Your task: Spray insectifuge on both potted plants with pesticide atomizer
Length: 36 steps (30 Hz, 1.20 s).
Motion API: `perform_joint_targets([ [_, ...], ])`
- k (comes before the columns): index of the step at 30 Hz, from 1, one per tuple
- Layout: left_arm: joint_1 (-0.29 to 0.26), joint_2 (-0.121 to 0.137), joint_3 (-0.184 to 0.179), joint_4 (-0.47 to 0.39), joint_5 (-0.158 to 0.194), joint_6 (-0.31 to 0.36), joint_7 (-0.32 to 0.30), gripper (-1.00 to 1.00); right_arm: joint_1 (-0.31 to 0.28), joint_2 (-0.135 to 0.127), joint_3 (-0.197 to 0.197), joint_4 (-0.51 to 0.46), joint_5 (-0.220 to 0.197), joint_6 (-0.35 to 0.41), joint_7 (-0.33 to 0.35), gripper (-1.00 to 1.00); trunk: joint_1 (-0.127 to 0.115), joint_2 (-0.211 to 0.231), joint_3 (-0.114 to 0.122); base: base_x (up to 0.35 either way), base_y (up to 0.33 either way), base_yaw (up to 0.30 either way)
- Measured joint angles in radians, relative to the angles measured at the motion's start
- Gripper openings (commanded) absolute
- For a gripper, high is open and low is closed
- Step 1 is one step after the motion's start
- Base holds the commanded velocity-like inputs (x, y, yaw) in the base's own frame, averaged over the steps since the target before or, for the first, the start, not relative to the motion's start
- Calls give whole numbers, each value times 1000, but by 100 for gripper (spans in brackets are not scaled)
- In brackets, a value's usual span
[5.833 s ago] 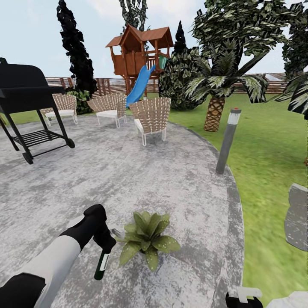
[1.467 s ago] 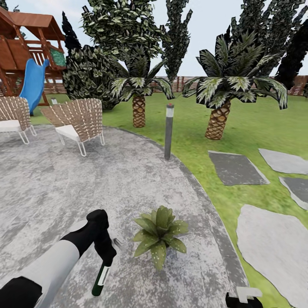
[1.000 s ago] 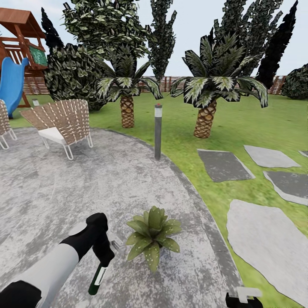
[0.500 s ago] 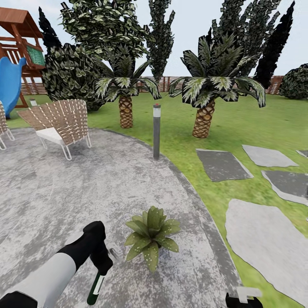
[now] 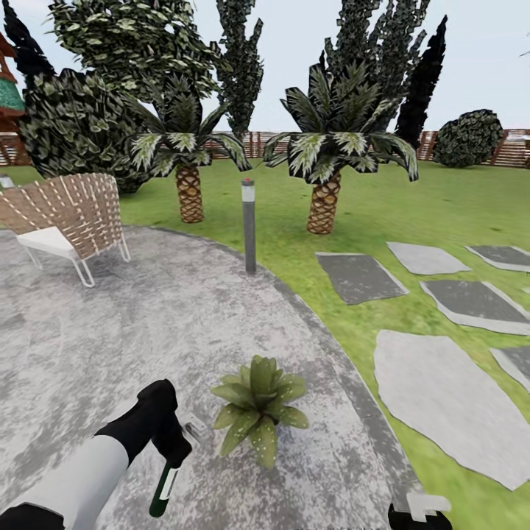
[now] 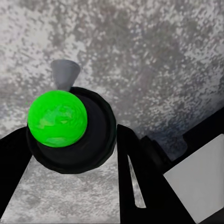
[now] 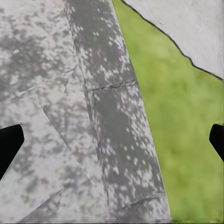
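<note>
Camera has panned right over the last second: playhouse and slide have nearly gone off the left edge, more stepping stones [image 5: 442, 386] have come in at right, and the potted plant [image 5: 257, 400] stays lower centre of the head view. So base or head is turning, not the things moving

Left gripper [image 5: 175, 447] at lower left of the head view has its fingers clamped on the pesticide atomizer [image 5: 163, 488], bottle hanging down with grey nozzle toward the plant, just beside its leaves. Left wrist view looks at the bottle [image 6: 70, 129] end-on, green disc on a black ring, black fingers [image 6: 140, 182] either side

Whitish specks on the near leaves are the plant's own markings, not insectifuge; full cover can't be judged at this size. Likely this plant is not done yet and the turn is a move round it to spray from other sides; the second one is not in these frames

Right gripper [image 7: 112, 137] over the patio [image 5: 110, 324] edge, fingers spread wide, holding nothing

Around: wicker chair [image 5: 70, 217] upper left, bollard light [image 5: 249, 226] at the patio rim, palms [image 5: 324, 169] and fence [image 5: 258, 143] behind. Bollard and patio kerb are the nearest obstacles toward the lawn [image 5: 346, 309]
</note>
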Motion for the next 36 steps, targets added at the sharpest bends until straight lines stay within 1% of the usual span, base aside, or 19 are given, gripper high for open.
perform_joint_targets([
  [7, 0, -1, 0, 1, 1, 0, 0, -100, 0, 0, 0, -1, 0, 0, 0, 100, 0, 0, 0, 64, 329, -227],
  [11, 0, -1, 0, 1, 2, 0, 0, -100, 0, 0, 0, -1, 0, 0, 0, 100, 0, 0, 0, 226, 262, -26],
  [13, 17, -6, -1, 0, 1, 0, 0, -100, 0, 0, 0, -1, 0, 0, 0, 100, 0, 0, 0, 252, 246, -99],
  [18, 27, -6, -1, 0, -1, -2, 0, -100, 0, 0, 0, -1, 0, 0, 0, 100, -1, 0, 0, 271, 237, -236],
  [24, 31, -5, -3, 0, -13, -3, 2, -100, 0, 0, 0, -1, 0, 0, 0, 100, -1, 0, 0, 280, 221, -262],
  [30, 47, -3, -3, 0, -12, -4, 2, -100, 0, 0, 0, -2, 0, -1, -1, 100, 0, 0, 0, 92, 48, -253],
  [36, 51, -1, -1, -8, -12, -2, 8, -100, 0, 0, 0, -2, 0, 0, -1, 100, 0, 0, 0, -43, 1, -42],
])
